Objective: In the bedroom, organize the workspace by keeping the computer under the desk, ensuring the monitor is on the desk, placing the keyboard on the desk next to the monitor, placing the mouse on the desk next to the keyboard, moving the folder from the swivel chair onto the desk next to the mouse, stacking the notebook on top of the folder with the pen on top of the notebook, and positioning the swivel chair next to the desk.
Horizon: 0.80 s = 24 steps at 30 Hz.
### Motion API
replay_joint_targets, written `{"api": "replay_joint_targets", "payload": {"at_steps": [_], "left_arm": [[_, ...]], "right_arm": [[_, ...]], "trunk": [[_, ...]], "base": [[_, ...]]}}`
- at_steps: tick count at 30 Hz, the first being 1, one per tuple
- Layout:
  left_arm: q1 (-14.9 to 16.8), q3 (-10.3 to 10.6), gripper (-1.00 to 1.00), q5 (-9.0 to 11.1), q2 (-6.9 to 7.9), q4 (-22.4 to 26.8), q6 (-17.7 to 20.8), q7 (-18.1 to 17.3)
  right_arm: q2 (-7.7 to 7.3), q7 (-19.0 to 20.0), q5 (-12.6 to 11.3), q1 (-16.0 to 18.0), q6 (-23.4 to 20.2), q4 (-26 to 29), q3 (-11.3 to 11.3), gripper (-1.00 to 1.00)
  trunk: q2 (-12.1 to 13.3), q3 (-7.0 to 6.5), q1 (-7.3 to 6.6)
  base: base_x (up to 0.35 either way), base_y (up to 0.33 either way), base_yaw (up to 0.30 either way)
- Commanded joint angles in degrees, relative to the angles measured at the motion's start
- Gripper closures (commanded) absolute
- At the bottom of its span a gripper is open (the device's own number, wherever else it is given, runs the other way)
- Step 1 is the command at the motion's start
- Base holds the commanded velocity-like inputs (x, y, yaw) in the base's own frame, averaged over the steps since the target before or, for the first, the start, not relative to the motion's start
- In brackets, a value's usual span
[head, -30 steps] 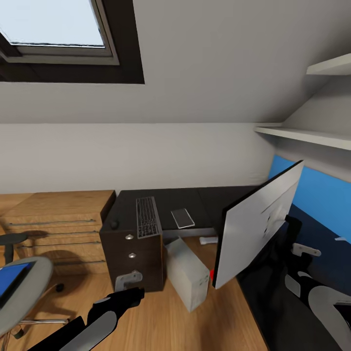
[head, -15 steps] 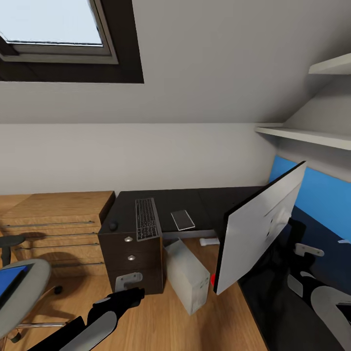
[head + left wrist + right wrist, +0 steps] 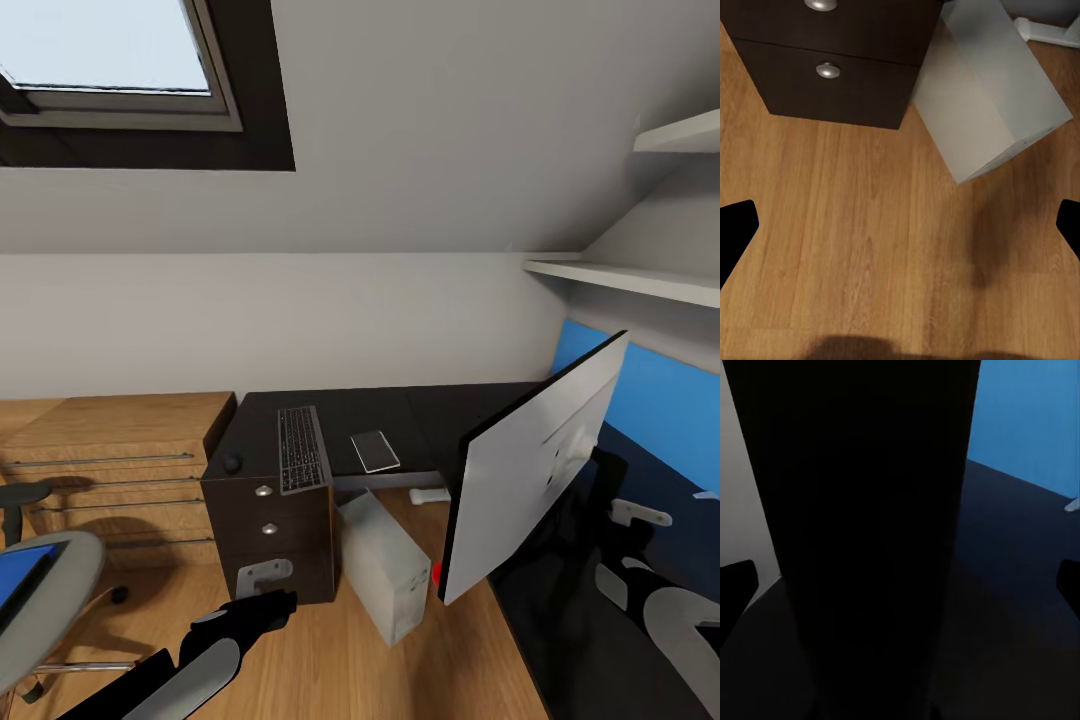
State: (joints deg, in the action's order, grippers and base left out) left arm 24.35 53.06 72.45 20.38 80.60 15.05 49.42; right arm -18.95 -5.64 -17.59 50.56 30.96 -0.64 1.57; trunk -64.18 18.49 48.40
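Computer [image 3: 385, 565] stands tilted beside the desk's [image 3: 350, 415] drawer edge.

Keyboard [image 3: 304, 447] on desk [image 3: 400, 415]; computer [image 3: 385, 563] on floor beside drawers; monitor [image 3: 530, 465] right.

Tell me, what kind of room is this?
Probably an attic bedroom's work corner: a skylight in the sloped ceiling, a black desk holding a keyboard, and a computer on the floor.

No readable text, label, brand, number or sign appears. The keyboard [image 3: 303, 447] shows rows of keys with no legible characters, and the grey computer case [image 3: 385, 565] carries only a faint, unreadable mark.
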Motion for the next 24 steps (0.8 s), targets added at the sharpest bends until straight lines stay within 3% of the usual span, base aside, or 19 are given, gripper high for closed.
{"api": "replay_joint_targets", "payload": {"at_steps": [1, 24], "left_arm": [[0.09, 0.11, -1.00, 0.18, 0.05, 0.08, 0.16, 0.33], [0.09, 0.11, -1.00, 0.23, 0.07, 0.08, 0.16, 0.33]], "right_arm": [[-0.01, -0.16, -0.08, 0.06, 0.16, -0.07, 0.19, -1.00], [0.10, -0.01, -0.06, 0.06, 0.16, 0.02, 0.36, -1.00]], "trunk": [[-0.05, 0.07, 0.01], [-0.05, 0.07, 0.01]], "base": [[0.000, 0.000, 0.000], [0.000, 0.000, 0.000]]}}
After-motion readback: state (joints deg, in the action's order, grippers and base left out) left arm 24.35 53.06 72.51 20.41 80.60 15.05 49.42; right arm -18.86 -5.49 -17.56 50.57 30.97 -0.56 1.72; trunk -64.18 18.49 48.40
